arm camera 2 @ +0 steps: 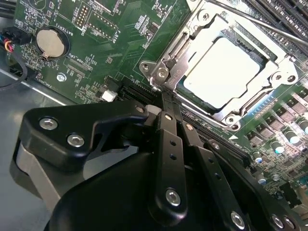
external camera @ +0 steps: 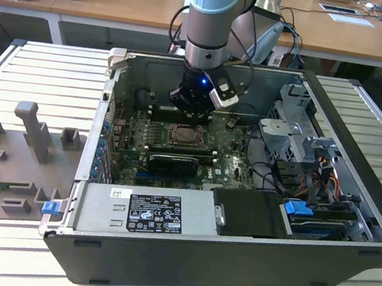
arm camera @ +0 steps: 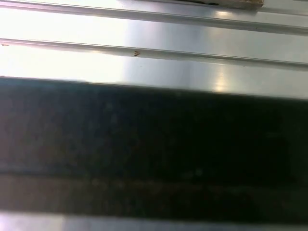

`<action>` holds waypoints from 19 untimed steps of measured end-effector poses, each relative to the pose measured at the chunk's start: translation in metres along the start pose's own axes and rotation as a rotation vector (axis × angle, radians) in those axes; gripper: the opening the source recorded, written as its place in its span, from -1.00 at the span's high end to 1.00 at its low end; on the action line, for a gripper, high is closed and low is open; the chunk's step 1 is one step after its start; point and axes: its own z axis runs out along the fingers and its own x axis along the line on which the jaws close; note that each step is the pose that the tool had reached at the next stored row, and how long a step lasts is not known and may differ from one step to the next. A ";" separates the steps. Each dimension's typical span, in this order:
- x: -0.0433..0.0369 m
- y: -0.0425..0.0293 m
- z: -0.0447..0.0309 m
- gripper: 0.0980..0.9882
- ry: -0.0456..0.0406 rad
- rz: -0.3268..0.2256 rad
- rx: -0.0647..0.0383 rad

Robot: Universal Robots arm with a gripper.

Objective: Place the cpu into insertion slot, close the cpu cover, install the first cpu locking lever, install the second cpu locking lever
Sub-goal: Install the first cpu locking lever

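Fingers (arm camera 2: 169, 126) pressed together, gripping nothing, tips at a corner of the cpu cover (arm camera 2: 202, 21). Cover lies flat over the cpu (arm camera 2: 222, 71) seated in the insertion slot (external camera: 187, 136), mid-motherboard (arm camera 2: 96, 53), inside the open computer case (external camera: 357, 126).

One arm (external camera: 207, 22) with one gripper (arm camera 2: 166, 103). One open case (external camera: 357, 126) holding one board (external camera: 177, 148) — on it one socket (external camera: 188, 137), one cpu (arm camera 2: 224, 72), one cover (arm camera 2: 202, 29) and one coin cell (arm camera 2: 49, 43), at two o'clock from the chip. Two blue clips — (external camera: 298, 210) and (external camera: 50, 207).
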 end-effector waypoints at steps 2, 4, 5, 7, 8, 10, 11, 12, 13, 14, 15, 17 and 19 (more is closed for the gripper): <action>-0.0001 0.0001 0.0000 0.98 -0.0003 0.000 -0.001; -0.0002 0.0003 -0.0013 0.98 -0.0006 0.000 -0.001; -0.0003 0.0004 -0.0025 0.98 -0.0006 0.000 -0.001; -0.0004 0.0006 -0.0064 0.98 -0.0003 0.000 -0.001; -0.0005 0.0007 -0.0078 0.98 -0.0003 0.000 -0.001; -0.0006 0.0004 -0.0087 0.98 -0.0004 0.000 -0.001; -0.0006 -0.0001 -0.0088 0.98 -0.0002 0.000 -0.001; -0.0005 -0.0007 -0.0089 0.98 -0.0002 0.000 -0.001; -0.0005 -0.0011 -0.0089 0.98 -0.0003 0.000 -0.001; -0.0004 -0.0020 -0.0090 0.98 -0.0002 0.000 -0.001; -0.0004 -0.0025 -0.0090 0.98 -0.0003 0.000 -0.001; -0.0003 -0.0038 -0.0091 0.98 -0.0003 0.000 -0.001; -0.0002 -0.0043 -0.0091 0.98 -0.0004 0.000 -0.001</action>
